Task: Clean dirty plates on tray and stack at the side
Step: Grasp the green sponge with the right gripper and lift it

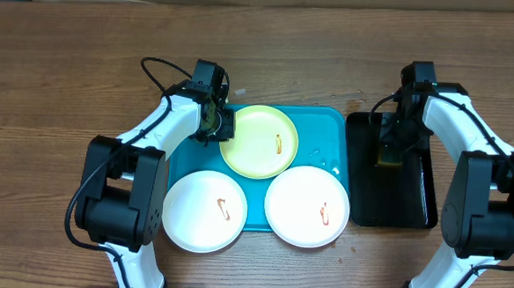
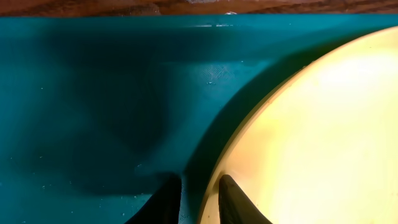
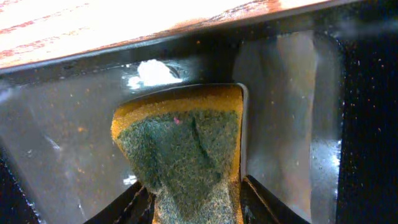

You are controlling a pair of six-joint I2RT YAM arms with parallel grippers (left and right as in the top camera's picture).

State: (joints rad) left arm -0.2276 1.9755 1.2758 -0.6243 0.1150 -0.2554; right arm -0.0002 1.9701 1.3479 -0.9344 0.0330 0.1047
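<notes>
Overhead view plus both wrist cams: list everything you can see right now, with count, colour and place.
yellow-green plate: one, pale yellow-green, back middle of the tray
white plates: two, white, front of the tray, one on the left arm's side, one on the right arm's side
sauce smears: three, reddish, one on each plate
tray: one, turquoise, table centre
black tray: one, black, beside the turquoise tray on the right arm's side
sponge: one, yellow with a green scouring face, over the black tray
table: one, brown wood, under everything
left gripper: part open around the yellow-green plate's rim
right gripper: closing on the sponge
</notes>
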